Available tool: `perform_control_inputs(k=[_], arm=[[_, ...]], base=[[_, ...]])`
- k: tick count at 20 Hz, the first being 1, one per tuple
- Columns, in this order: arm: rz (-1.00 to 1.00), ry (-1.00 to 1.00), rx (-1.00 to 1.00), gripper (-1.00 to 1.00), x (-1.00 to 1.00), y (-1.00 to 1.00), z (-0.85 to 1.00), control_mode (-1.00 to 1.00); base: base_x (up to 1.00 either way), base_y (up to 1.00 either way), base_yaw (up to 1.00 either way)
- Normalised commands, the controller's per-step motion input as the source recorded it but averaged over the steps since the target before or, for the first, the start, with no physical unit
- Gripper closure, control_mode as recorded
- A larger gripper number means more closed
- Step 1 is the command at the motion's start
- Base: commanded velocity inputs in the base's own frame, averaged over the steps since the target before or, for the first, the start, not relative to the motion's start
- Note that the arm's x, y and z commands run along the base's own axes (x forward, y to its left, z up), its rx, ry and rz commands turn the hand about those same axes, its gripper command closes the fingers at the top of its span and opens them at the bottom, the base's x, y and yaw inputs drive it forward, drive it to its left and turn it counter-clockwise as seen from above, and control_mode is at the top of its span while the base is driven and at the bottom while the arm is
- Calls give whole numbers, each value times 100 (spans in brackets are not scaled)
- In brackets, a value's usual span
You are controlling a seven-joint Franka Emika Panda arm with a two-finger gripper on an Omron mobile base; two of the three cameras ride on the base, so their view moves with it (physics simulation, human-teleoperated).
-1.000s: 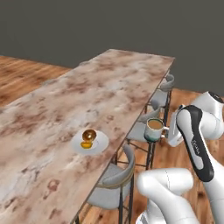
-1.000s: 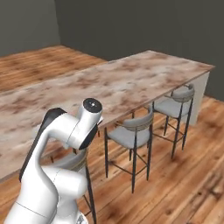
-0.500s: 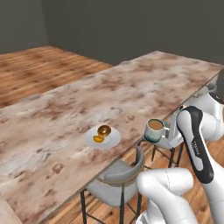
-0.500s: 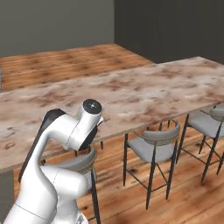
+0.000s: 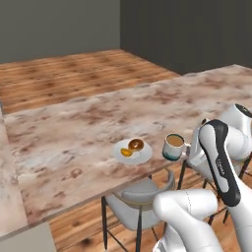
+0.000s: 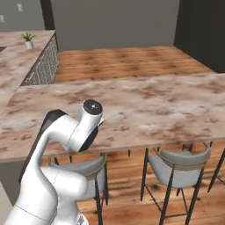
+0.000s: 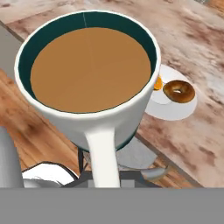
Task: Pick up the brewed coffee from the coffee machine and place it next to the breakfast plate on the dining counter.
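1. Coffee is off the machine: you have the brewed coffee (image 5: 173, 146) carried in the air at the near edge of the dining counter (image 5: 88, 123), just right of the breakfast plate (image 5: 132, 150) (which lies on the slab near that same edge).
2. Pickup, then, looks done to me; what is left is to bring the mug over the marble, lower it beside the plate and let go.
3. Mug hangs upright and full in the hand view, its handle running down toward the gripper (image 7: 105, 177), and nothing looks spilled.
4. You cannot see the fingertips there, so I cannot tell from the pictures how the jaws stand, though the mug plainly rides with the hand.
5. In the right base view the arm's own elbow covers the mug and plate, with a stool (image 6: 176, 163) below the counter.
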Motion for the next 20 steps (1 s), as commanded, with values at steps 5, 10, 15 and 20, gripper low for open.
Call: perform_control_inputs(k=[5,10,15,20], arm=[[0,0,0,100,0,0,0,100],[0,0,0,100,0,0,0,100],[0,0,0,100,0,0,0,100],[2,13,0,100,50,-1,0,-100]], base=[[100,0,51],[100,0,46],[89,0,34],[0,0,0]])
